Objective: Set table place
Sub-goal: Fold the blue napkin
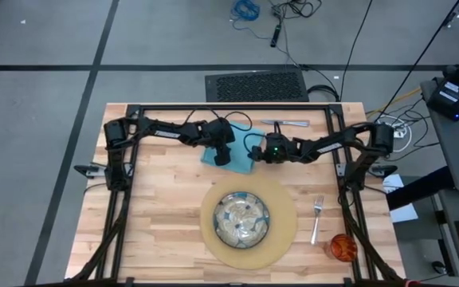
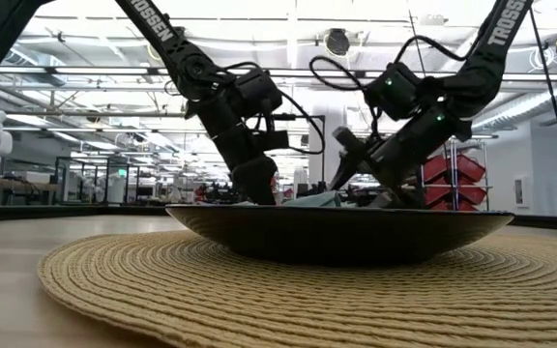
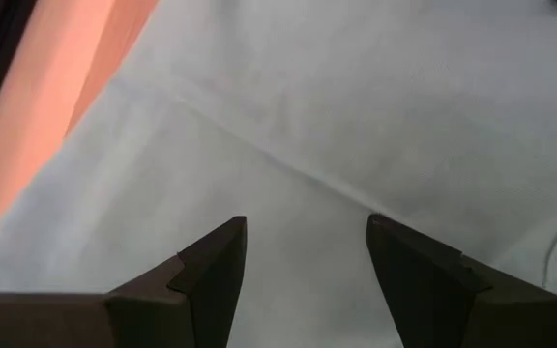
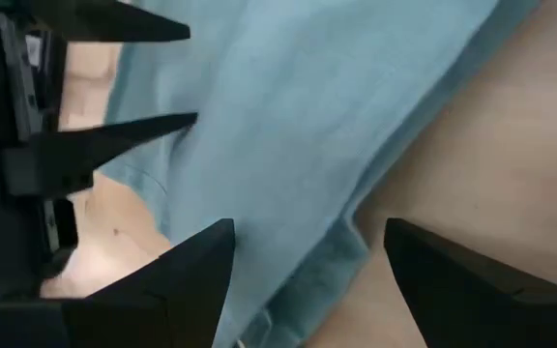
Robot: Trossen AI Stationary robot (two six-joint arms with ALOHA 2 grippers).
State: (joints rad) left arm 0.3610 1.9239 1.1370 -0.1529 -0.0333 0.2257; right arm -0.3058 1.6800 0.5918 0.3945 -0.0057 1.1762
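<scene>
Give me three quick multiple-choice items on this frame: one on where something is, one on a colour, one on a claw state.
1. Where does the fork lie?
A. on the plate
B. on the table right of the placemat
C. on the napkin

2. What colour is the cup?
A. orange
B. blue
C. white

3. How do both claws stand over the napkin?
A. both shut on it
B. both open
C. left shut, right open

Key:
1 B: in the high view the fork rests on the table wood just beside the placemat, clear of the plate.
2 A: it shows orange near the table's right front corner.
3 B: the left claw and the right claw each show a gap between their fingers, over teal cloth.
</scene>
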